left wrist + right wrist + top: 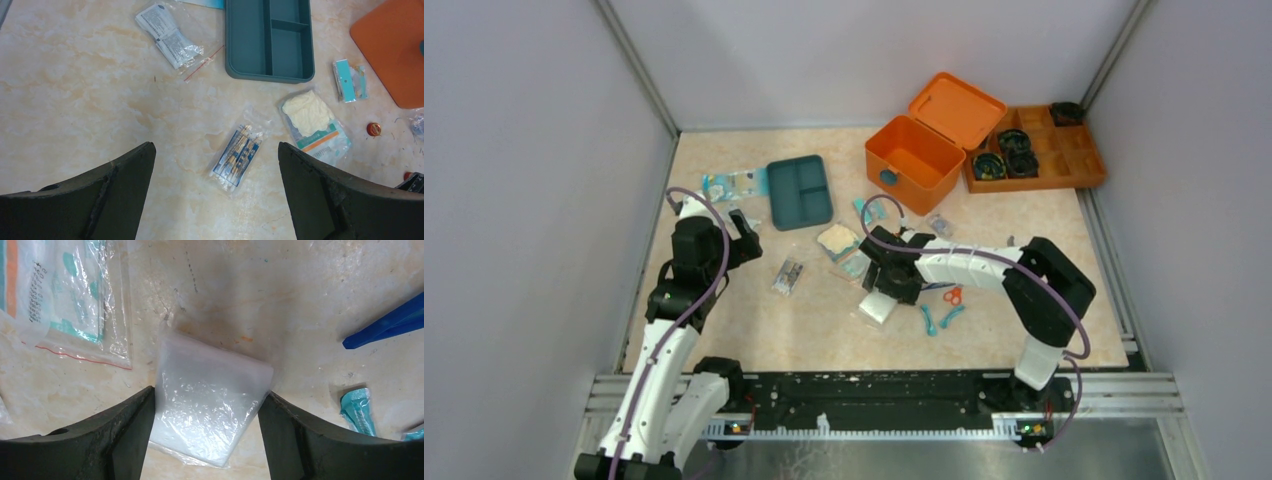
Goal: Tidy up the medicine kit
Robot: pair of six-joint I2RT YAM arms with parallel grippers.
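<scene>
While the right gripper (pixel 206 392) brackets a packet (pixel 205 425), grip uncertain, the medicine kit (pixel 949 185) lies well beyond.

We see the medicine kit (pixel 910 190), an orange box with a teal-grey latch, standing upright at the far side of the table (pixel 824 330). Its hinged lid is open, tipped back.

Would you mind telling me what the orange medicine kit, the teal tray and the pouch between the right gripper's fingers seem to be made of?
The medicine kit looks like rigid moulded plastic: matte orange, even walls. The teal tray seems similar plastic, smooth, with moulded dividers. The pouch is probably thin clear film, glossy and crinkled; its whitish contents are unclear.
</scene>
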